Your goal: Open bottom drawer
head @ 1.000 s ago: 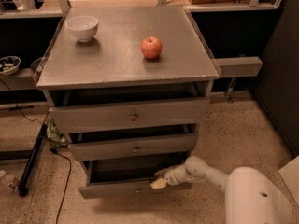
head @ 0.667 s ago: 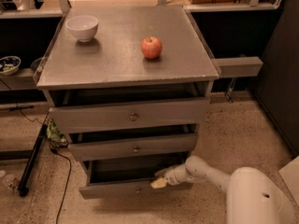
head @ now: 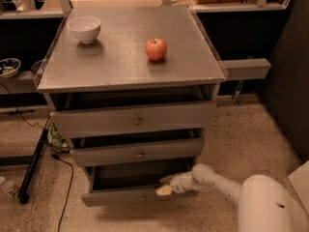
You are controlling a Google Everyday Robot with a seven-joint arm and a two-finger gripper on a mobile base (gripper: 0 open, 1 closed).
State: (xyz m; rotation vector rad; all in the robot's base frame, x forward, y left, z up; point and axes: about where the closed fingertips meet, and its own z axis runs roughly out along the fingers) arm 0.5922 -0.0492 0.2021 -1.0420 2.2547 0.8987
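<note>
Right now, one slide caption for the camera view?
Robot's white hand at the front edge of the partly open flat grey bottom drawer.

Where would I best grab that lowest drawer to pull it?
By the top edge of the bottom drawer front, coming from above and in front: it stands partly out, so that lip is exposed, while its knob is tiny. The gripper sits at that edge, beside the knob.

Grey bottom drawer (head: 116, 197), tiny centre knob (head: 143, 197), partly open; pincer (head: 164, 187) at its front edge.
</note>
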